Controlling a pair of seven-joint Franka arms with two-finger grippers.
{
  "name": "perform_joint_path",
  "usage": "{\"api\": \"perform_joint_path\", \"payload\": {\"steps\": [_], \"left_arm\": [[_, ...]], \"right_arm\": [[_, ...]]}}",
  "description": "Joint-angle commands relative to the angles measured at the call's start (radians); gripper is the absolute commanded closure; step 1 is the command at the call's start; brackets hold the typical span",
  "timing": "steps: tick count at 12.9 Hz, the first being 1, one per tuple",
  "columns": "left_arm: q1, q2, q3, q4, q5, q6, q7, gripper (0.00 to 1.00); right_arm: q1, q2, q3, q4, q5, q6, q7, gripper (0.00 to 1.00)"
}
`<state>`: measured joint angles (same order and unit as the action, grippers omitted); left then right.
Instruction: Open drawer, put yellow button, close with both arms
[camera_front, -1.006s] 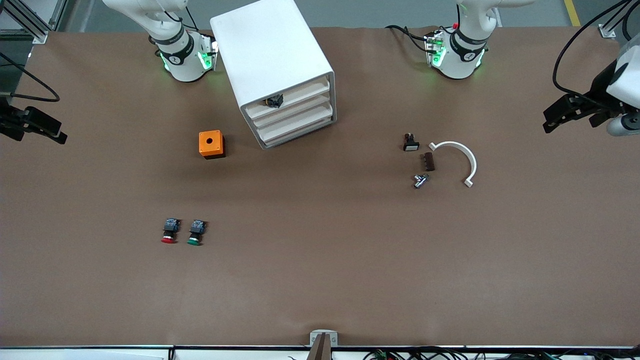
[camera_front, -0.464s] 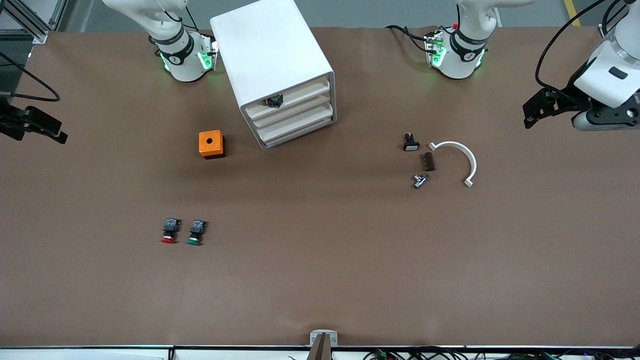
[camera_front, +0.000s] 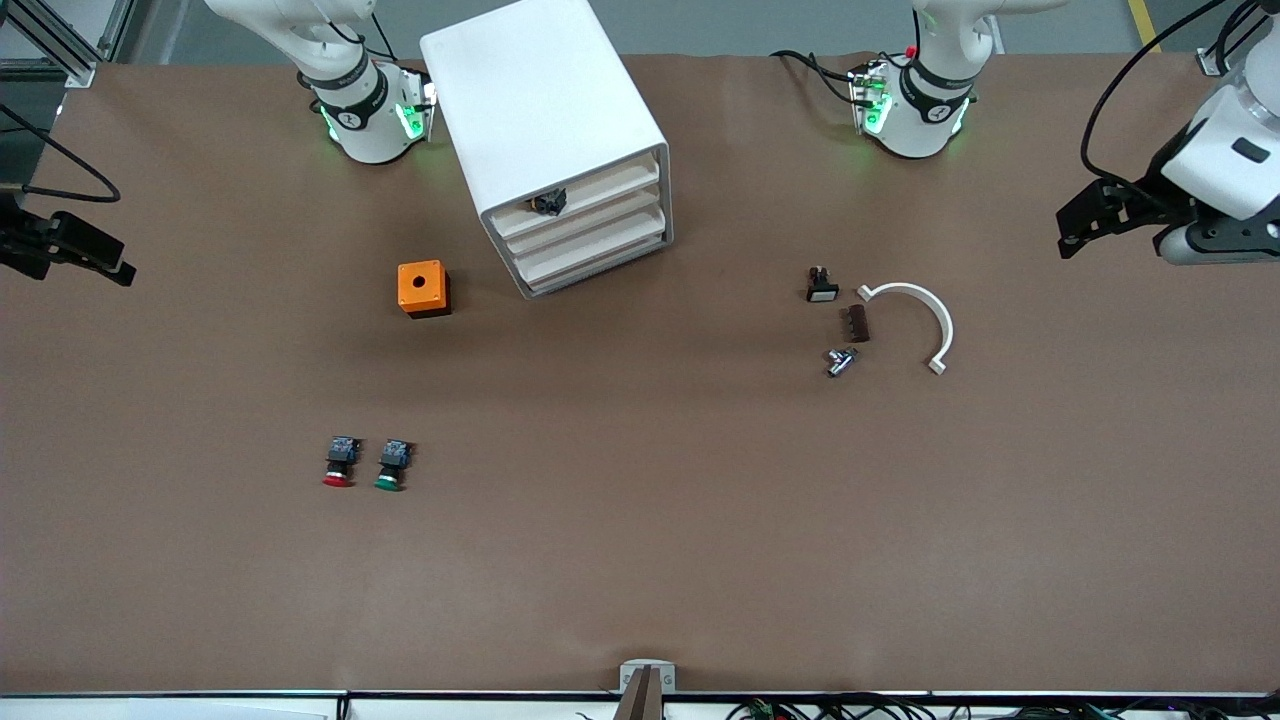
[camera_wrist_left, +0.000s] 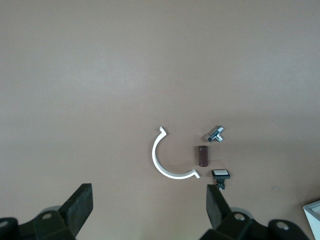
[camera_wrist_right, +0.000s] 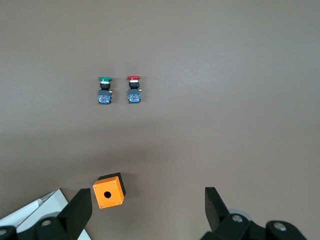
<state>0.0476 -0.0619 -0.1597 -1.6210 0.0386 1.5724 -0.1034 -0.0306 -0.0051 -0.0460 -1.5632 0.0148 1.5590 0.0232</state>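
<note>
The white cabinet (camera_front: 545, 110) stands between the arm bases. Its top drawer (camera_front: 590, 190) sits about level with the two lower drawers. The yellow button (camera_front: 547, 202) lies in the top drawer's gap, mostly black with a little orange showing. My left gripper (camera_front: 1078, 225) is open and empty, up over the table's edge at the left arm's end; the left wrist view (camera_wrist_left: 148, 210) shows its spread fingers. My right gripper (camera_front: 110, 262) is open and empty over the right arm's end, spread wide in the right wrist view (camera_wrist_right: 147, 210).
An orange box (camera_front: 423, 288) with a hole stands beside the cabinet. A red-capped button (camera_front: 339, 463) and a green-capped button (camera_front: 392, 465) lie nearer the front camera. A white curved clip (camera_front: 925, 315), a brown piece (camera_front: 858, 323), a metal fitting (camera_front: 841, 360) and a black switch (camera_front: 822, 285) lie toward the left arm's end.
The left arm's wrist has swung and its gripper has shifted slightly toward the table's middle, then back a little. The right gripper, the drawer and the button have not moved.
</note>
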Motion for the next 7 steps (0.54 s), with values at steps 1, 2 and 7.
{"api": "perform_joint_path", "payload": {"steps": [1,2,7], "left_arm": [[0.026,-0.027,-0.018,-0.016,0.006,0.0,0.019,0.0],[0.024,-0.024,-0.015,-0.007,0.006,-0.008,0.019,0.0],[0.028,-0.004,-0.009,0.032,0.006,-0.014,0.004,0.0]], "right_arm": [[-0.022,0.002,0.018,0.017,-0.013,-0.016,0.007,0.0],[-0.02,0.002,0.018,0.017,-0.013,-0.017,0.007,0.0],[-0.018,0.002,0.017,0.017,-0.015,-0.016,0.006,0.0]]}}
